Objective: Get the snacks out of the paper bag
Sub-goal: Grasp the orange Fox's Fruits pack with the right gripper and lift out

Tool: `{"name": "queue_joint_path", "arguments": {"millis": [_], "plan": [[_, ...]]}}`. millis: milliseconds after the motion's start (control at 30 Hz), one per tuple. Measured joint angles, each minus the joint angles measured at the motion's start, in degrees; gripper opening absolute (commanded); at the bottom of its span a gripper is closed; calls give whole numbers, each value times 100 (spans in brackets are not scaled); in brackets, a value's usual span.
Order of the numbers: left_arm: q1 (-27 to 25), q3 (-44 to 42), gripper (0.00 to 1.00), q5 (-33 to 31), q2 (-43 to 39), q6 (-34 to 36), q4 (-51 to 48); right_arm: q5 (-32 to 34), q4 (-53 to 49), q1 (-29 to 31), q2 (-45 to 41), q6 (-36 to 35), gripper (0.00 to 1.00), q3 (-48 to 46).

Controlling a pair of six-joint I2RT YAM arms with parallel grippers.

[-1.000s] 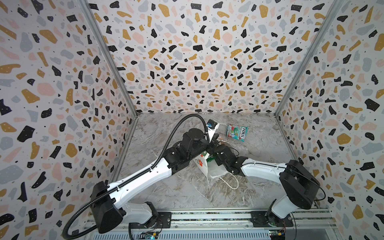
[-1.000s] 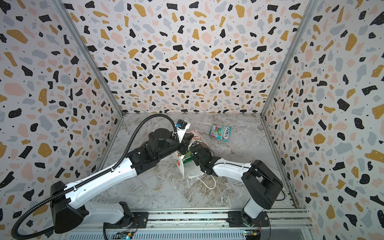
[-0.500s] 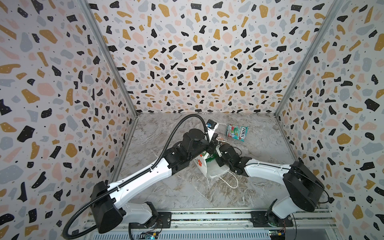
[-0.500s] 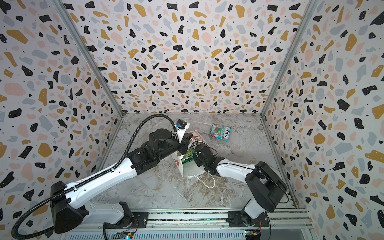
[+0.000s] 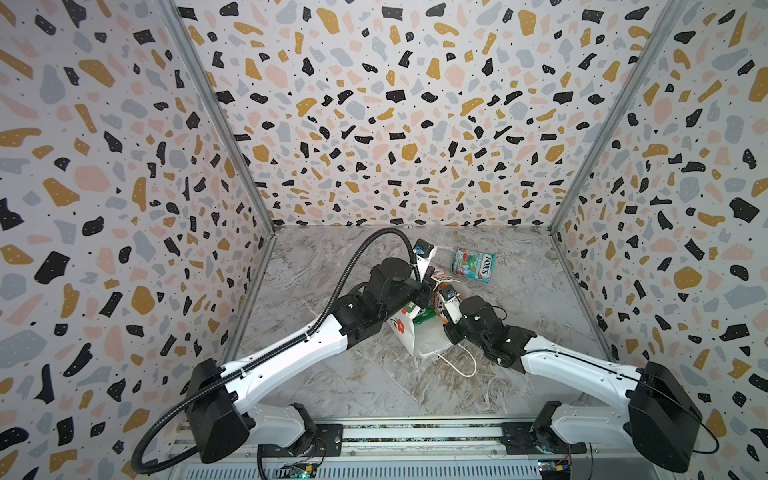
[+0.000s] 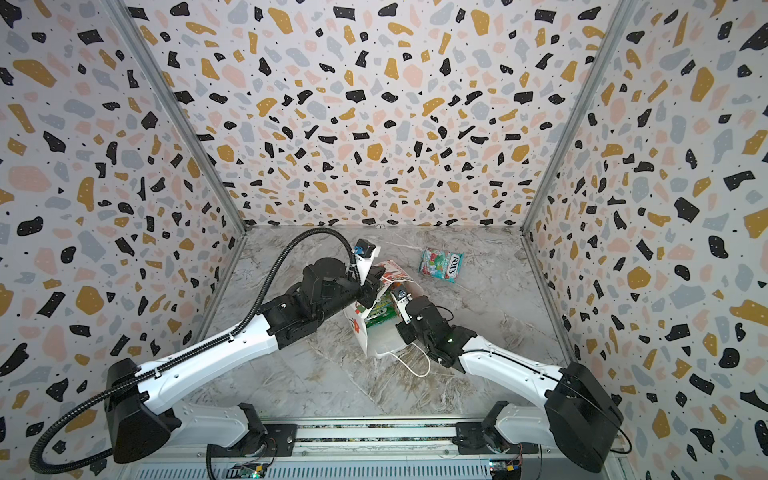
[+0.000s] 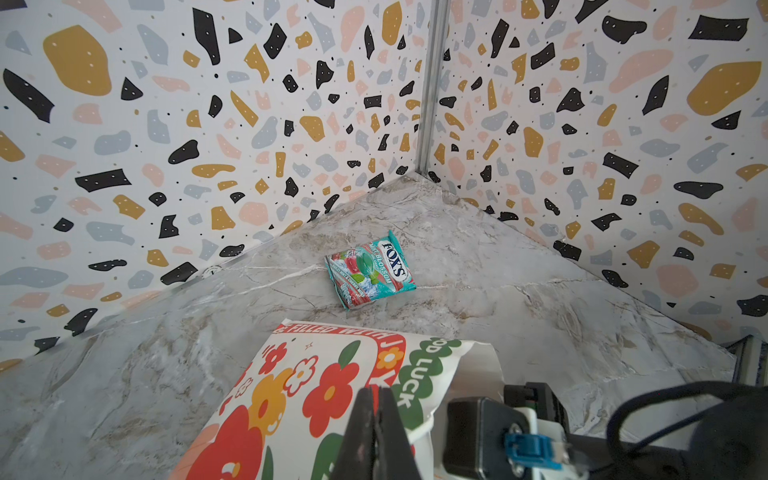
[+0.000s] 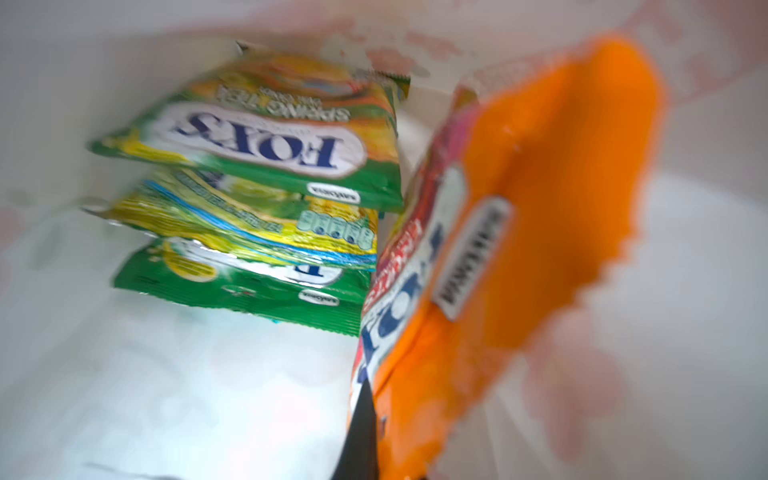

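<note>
The paper bag [image 5: 404, 332] [image 6: 360, 329] lies on its side at mid-table, mouth toward the right arm. My left gripper [image 7: 376, 401] is shut on the paper bag's [image 7: 316, 386] raised upper rim, holding the mouth open. My right gripper [image 8: 365, 415] reaches inside the bag and is shut on the edge of an orange-pink snack packet [image 8: 519, 208]. Three green-yellow packets [image 8: 270, 137] are stacked deeper in the bag, and green [image 5: 424, 318] [image 6: 380, 311] shows at the mouth in both top views. A teal-red packet [image 5: 473, 264] [image 6: 441, 264] [image 7: 370, 270] lies on the table behind the bag.
A white cord handle [image 5: 461, 361] trails from the bag toward the front. The marble tabletop [image 5: 332, 374] is boxed in by terrazzo walls on three sides, and the arms' mounting rail [image 5: 415, 432] runs along the front edge.
My right gripper has drawn back a little toward the bag's mouth and closed on the orange-pink packet. The left arm and the bag have stayed put.
</note>
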Motion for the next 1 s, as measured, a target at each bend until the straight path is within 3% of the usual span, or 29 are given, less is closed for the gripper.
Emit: {"name": "queue_joint_path", "arguments": {"millis": [400,700,1000], "plan": [[2,0,0,-109,37,-20,-2,-243,-1049,284,-916,-85,0,387],[0,0,0,-133,48,-20,-2,-619,-1172,402,-1886,-208,0,575],[0,0,0,-136,66,-20,-2,-616,-1464,402,-2225,-356,0,1115]]}}
